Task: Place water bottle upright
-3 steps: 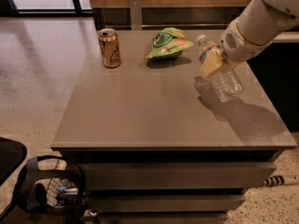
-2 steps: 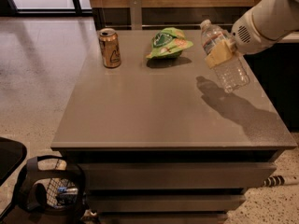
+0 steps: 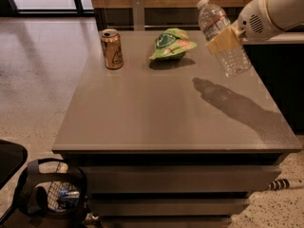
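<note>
Water bottle [image 3: 233,60]: clear, ribbed; aloft over the tabletop [image 3: 142,113] near its 2 o'clock edge, tilted, cap [image 3: 203,4] toward 11 o'clock.
Handling: probably light, thin-walled, crushable, slick; best gripped mid-body, gently.
Gripper [image 3: 223,39]: at the bottle's waist, jaws clenched around it.
Neighbours: chip bag [image 3: 172,44] at 12 o'clock; gold can [image 3: 112,49] at 11.

The tool [image 3: 223,41] holds the water bottle [image 3: 213,20] above the table [image 3: 156,108] at its right rear, right of the bag [image 3: 172,44] and can [image 3: 112,49].
</note>
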You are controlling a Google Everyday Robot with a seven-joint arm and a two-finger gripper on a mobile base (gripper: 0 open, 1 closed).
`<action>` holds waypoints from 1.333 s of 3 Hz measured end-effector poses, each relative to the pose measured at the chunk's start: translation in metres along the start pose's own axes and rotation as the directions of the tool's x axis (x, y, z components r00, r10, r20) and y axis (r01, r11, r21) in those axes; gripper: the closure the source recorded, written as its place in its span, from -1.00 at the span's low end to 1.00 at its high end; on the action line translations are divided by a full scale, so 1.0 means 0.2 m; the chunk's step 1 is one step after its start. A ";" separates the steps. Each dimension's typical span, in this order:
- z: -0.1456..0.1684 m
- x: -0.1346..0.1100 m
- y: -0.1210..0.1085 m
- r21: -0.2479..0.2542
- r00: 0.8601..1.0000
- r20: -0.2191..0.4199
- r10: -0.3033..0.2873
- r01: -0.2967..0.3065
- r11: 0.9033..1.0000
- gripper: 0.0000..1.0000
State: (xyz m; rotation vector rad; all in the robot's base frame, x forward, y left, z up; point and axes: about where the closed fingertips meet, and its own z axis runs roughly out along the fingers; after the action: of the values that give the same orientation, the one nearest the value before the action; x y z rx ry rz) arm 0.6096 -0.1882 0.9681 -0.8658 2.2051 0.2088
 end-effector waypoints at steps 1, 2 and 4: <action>0.01 -0.06 0.02 -0.035 0.991 0.070 -0.113 0.115 0.993 1.00; 0.04 -0.09 0.05 -0.069 0.967 0.160 -0.198 0.211 0.975 1.00; 0.11 -0.06 0.05 -0.108 0.897 0.357 -0.263 0.319 0.941 1.00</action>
State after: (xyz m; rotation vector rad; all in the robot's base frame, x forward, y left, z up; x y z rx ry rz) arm 0.6223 -0.1654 0.9603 -1.1488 1.7316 0.3683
